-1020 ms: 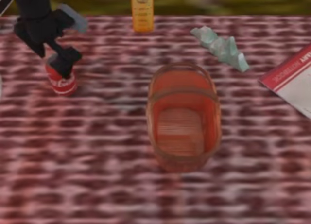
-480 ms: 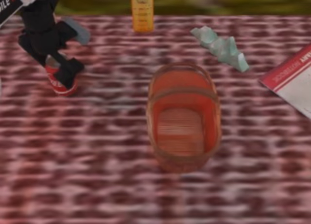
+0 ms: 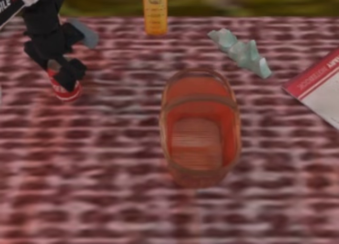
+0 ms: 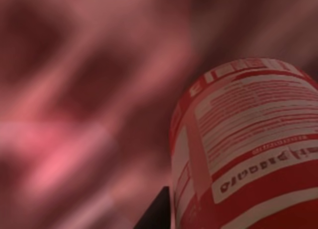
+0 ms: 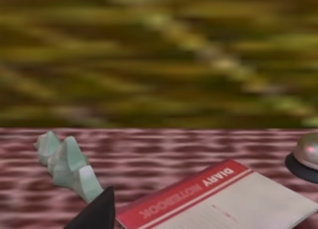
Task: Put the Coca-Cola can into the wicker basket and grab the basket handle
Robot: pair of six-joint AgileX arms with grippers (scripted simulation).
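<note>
Left hand (image 3: 68,74) sits at the far left of the tabletop (image 3: 106,201), closed on the Coca-Cola can (image 3: 66,89); the left wrist view shows the can's label filling the frame close against a finger. Whether the can has cleared the tabletop cannot be confirmed from above. The wicker basket (image 3: 233,143) lies well apart to the right and nearer, long axis running far-to-near, the basket handle (image 3: 198,100) crossing it left-to-right. The right arm is out of the top view; its hand's state cannot be told.
</note>
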